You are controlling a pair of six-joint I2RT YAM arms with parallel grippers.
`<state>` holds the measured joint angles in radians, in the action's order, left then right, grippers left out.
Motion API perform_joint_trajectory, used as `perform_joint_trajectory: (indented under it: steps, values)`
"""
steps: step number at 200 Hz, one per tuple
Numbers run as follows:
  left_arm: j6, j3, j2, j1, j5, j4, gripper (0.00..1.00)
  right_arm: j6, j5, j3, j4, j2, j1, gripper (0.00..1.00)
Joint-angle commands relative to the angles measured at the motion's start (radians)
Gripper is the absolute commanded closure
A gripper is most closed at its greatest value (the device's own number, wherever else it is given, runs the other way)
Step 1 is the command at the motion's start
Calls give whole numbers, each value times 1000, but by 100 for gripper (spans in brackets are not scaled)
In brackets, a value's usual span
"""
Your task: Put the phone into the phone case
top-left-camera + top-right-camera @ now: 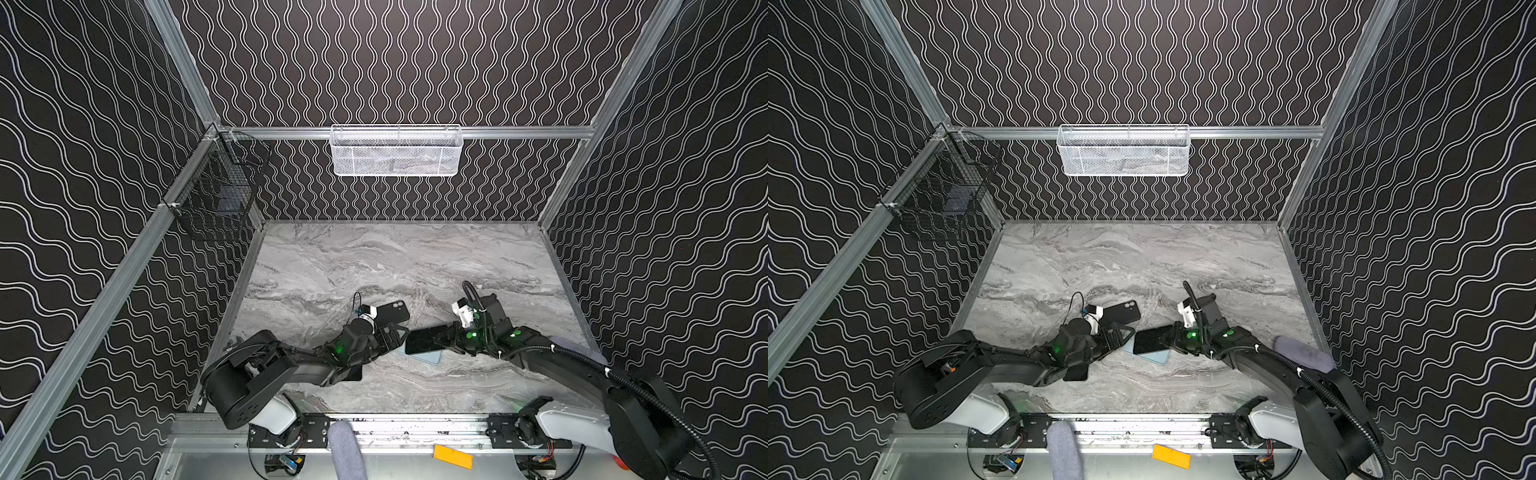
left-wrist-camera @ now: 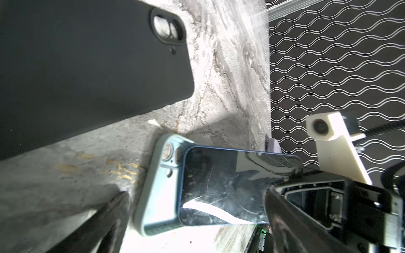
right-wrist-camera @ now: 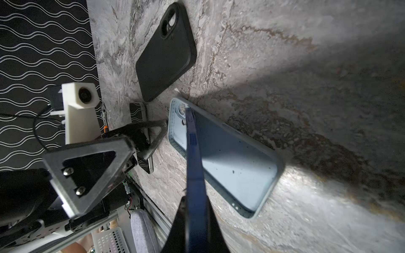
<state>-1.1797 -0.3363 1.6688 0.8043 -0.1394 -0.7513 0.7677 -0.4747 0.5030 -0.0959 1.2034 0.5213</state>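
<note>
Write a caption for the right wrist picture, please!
The right hand holds the phone tilted over the blue case, black case nearby.

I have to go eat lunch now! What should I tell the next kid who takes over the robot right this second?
Right pincer: shut on the blue phone, holding it by one end, tilted over the light blue case.
Left pincer: open and empty, beside the case's camera-hole end.
The light blue case lies open side up on the table. A black case lies farther back, untouched.
Done: phone picked up and brought over the case.
Left: lower it flat, press it in until it seats, then let go.
</note>
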Motion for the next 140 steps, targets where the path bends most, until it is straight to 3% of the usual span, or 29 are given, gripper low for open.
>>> perform_joint_trajectory:
  steps: [1,140]
  values:
    - [-17,-3,18,0,-11,-50,1,25,185,-15,-100,13,-1,100]
    - [-21,17,-33,17,9,-23,1,0,224,22,-61,98,-4,100]
